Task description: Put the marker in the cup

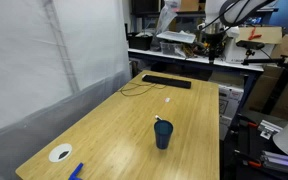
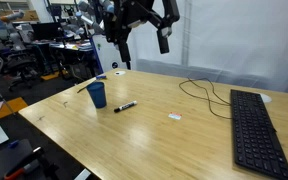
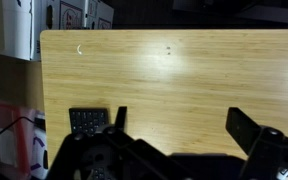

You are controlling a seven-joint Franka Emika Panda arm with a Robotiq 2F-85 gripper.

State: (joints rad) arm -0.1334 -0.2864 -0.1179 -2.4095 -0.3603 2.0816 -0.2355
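Observation:
The dark blue cup (image 1: pixel 163 135) stands upright on the wooden table and also shows in the other exterior view (image 2: pixel 97 95). The marker (image 2: pixel 126 105), a slim stick with a whitish end, lies flat on the table close beside the cup, apart from it. In an exterior view it shows as a small pale bit just behind the cup's rim (image 1: pixel 157 119). My gripper (image 2: pixel 144 40) hangs high above the table's keyboard end, far from both, open and empty. It also shows in an exterior view (image 1: pixel 211 45) and in the wrist view (image 3: pixel 182 118), with bare wood between its fingers.
A black keyboard (image 1: pixel 167 82) with a cable lies at the robot's end of the table (image 2: pixel 256 130). A small white scrap (image 2: pixel 175 117) lies between the keyboard and the cup. A flat white disc (image 1: pixel 60 153) and a bright-blue object (image 1: pixel 76 171) sit near the far corner.

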